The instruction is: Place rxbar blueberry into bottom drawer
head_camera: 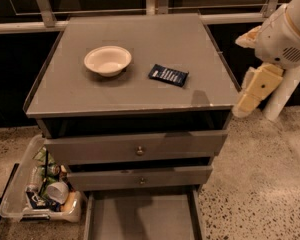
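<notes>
The rxbar blueberry (168,75), a small flat dark blue wrapper with white lettering, lies on the grey cabinet top (140,39), right of centre. The bottom drawer (140,216) is pulled out at the foot of the cabinet and shows a bare grey tray. My gripper (254,86) hangs off the cabinet's right edge, well above the height of the top and to the right of the bar. It holds nothing that I can see.
A white bowl (108,60) sits on the cabinet top, left of the bar. Two knobbed grey drawers (139,149) stand slightly ajar above the bottom one. A clear plastic bin of clutter (42,189) sits on the speckled floor to the left. A rail runs behind the cabinet.
</notes>
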`<state>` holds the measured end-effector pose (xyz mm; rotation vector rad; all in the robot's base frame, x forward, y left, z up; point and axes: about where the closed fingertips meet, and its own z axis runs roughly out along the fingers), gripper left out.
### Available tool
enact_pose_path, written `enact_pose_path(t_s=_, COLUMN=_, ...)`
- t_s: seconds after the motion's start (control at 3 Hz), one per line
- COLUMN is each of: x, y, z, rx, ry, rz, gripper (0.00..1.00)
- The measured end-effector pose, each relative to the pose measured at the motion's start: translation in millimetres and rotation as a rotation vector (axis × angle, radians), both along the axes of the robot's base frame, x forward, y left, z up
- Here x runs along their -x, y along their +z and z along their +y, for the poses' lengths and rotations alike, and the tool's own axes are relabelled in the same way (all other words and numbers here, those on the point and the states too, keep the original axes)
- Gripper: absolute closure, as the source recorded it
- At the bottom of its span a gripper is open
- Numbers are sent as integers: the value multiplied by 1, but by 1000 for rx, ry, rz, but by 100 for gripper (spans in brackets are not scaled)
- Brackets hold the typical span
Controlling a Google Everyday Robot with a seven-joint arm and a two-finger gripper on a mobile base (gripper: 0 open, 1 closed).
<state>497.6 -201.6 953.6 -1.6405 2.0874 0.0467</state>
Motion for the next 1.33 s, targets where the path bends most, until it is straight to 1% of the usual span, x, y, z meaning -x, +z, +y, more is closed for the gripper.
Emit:
enact_pose_path(t_s=0.33, x=-1, y=-3, z=8, rx=-33, ry=10, rz=12, gripper=0)
enact_pose_path(t_s=0.67, x=-1, y=-3, z=8, rx=-31, ry=10, rz=11, gripper=0)
enact_pose_path(t_s=1.0, x=-8, y=-4, z=17, rx=-51, ry=53, rz=-8, gripper=0)
enact_pose_path(t_s=1.33, x=-41, y=-5, z=35, rx=-159, ry=104, rz=-71, gripper=0)
